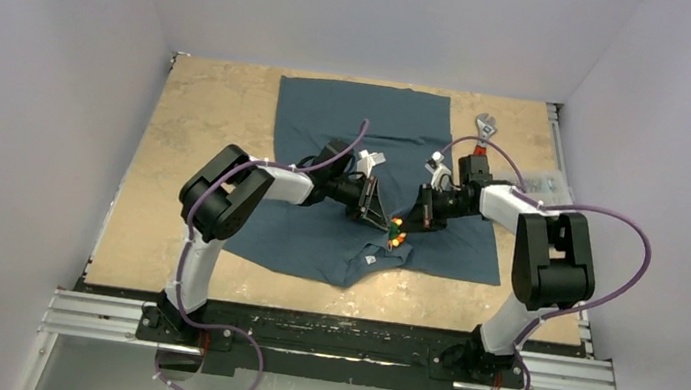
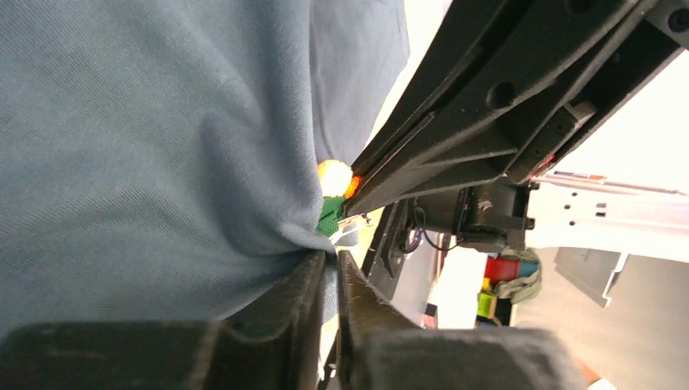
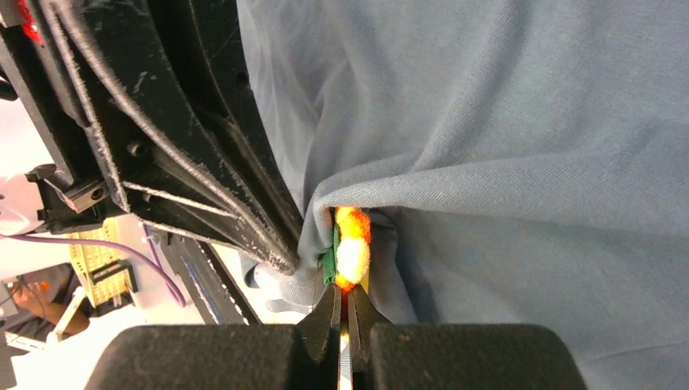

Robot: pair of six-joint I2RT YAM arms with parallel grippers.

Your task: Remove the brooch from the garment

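Note:
The garment (image 1: 359,136), a dark slate-blue T-shirt, lies flat with its collar toward the near edge. The brooch (image 1: 397,232) is a small yellow-orange badge with a green edge, just above the collar. My left gripper (image 1: 384,222) is shut on a fold of shirt cloth (image 2: 162,162) right beside the brooch (image 2: 335,175). My right gripper (image 1: 406,225) is shut on the lower edge of the brooch (image 3: 352,248), seen edge-on against the bunched cloth (image 3: 504,162). The two grippers nearly touch.
A metal wrench (image 1: 487,126) lies at the far right of the tan table (image 1: 201,115). A clear plastic item (image 1: 545,181) sits at the right edge. The white neck tag (image 1: 370,257) shows by the collar.

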